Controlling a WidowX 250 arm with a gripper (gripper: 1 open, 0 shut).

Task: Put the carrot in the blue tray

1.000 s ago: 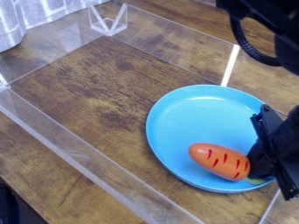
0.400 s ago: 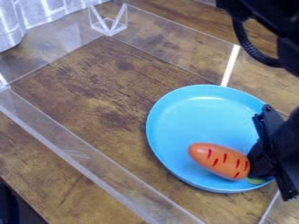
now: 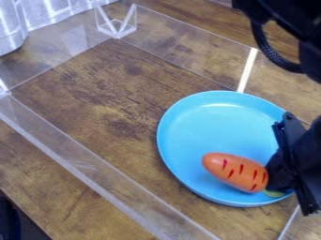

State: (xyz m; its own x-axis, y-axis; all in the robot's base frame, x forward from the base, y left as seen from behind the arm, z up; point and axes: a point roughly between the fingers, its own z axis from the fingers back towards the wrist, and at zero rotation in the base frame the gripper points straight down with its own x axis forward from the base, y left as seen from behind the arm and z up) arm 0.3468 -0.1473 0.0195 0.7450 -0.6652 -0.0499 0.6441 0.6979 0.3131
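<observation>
1 carrot (image 3: 235, 170) in blue tray (image 3: 201, 117) | jaws clenched at its stem end; grip unclear | no chg vs earlier

A wooden table (image 3: 100, 103) bears the blue tray (image 3: 207, 127).

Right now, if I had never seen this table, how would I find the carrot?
Look at the wooden table, then the round blue tray at the lower right of the view. The carrot lies inside it, at the near side: the only orange thing, stubby, with dark stripes.
</observation>
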